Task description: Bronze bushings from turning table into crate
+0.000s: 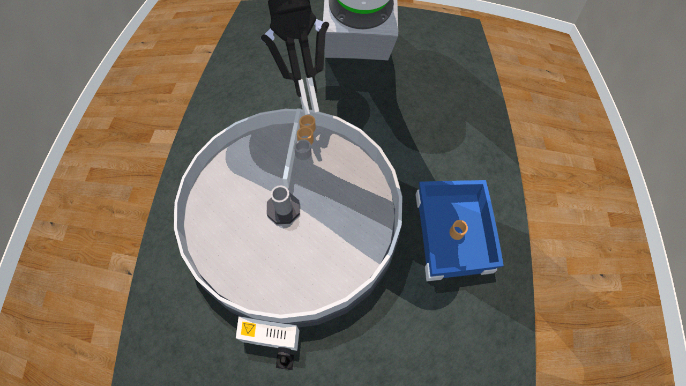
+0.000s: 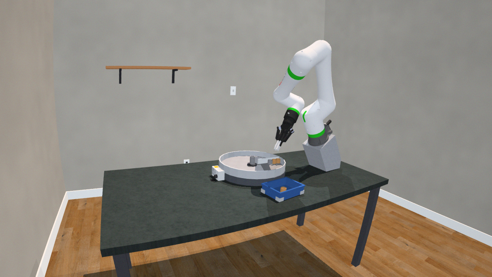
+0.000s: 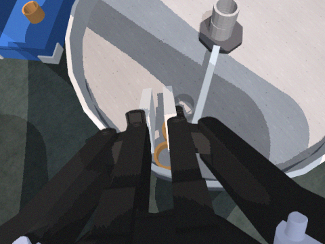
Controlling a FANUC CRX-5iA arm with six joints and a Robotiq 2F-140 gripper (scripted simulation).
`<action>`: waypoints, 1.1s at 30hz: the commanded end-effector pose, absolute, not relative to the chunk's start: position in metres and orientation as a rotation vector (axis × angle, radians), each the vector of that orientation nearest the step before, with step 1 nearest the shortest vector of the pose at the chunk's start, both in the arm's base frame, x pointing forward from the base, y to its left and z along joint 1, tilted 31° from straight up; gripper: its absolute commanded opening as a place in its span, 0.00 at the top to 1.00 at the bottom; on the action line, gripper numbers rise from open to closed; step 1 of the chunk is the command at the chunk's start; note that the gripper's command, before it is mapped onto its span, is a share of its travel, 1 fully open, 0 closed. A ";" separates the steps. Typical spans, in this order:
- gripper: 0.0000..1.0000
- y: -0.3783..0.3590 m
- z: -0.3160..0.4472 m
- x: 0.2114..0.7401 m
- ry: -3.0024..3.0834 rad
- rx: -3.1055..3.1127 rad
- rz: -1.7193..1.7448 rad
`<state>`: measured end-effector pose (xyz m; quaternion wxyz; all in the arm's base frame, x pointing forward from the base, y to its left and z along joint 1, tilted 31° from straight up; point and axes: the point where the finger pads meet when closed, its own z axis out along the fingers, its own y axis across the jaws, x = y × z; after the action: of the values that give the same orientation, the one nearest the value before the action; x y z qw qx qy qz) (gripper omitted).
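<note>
Two bronze bushings point(image 1: 306, 120) point(image 1: 305, 133) point(image 2: 275, 161) stand in a row at the far rim of the turning table point(image 1: 249, 259) point(image 2: 240, 172) point(image 3: 135, 13), against a thin white bar point(image 1: 289, 153) point(image 3: 205, 86). In the wrist view two bronze bushings show between my fingers. A steel bushing point(image 1: 302, 148) point(image 3: 185, 103) stands next to them, towards the hub. My gripper point(image 1: 308, 108) point(image 2: 277, 147) point(image 3: 158, 102) hangs above the bronze bushings, shut with only a narrow gap and empty. One bronze bushing point(image 1: 460, 227) point(image 2: 283, 188) point(image 3: 34, 11) lies in the blue crate point(image 1: 493, 230) point(image 2: 271, 191) point(image 3: 9, 5).
A dark hub with a grey sleeve point(image 1: 283, 203) point(image 3: 223, 23) stands at the table's centre. A control box point(image 1: 267, 332) point(image 2: 216, 170) sits at the near rim. The robot base point(image 1: 359, 33) point(image 2: 323, 151) stands behind the turning table.
</note>
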<state>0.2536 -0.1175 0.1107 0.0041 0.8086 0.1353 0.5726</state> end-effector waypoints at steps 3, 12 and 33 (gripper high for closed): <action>0.94 -0.118 0.111 0.253 0.424 2.534 1.794; 0.94 -0.118 0.092 0.265 0.424 2.534 1.794; 0.94 -0.119 0.091 0.265 0.424 2.534 1.794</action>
<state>0.2656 -0.1184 0.0907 0.0041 0.8086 0.1353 0.5726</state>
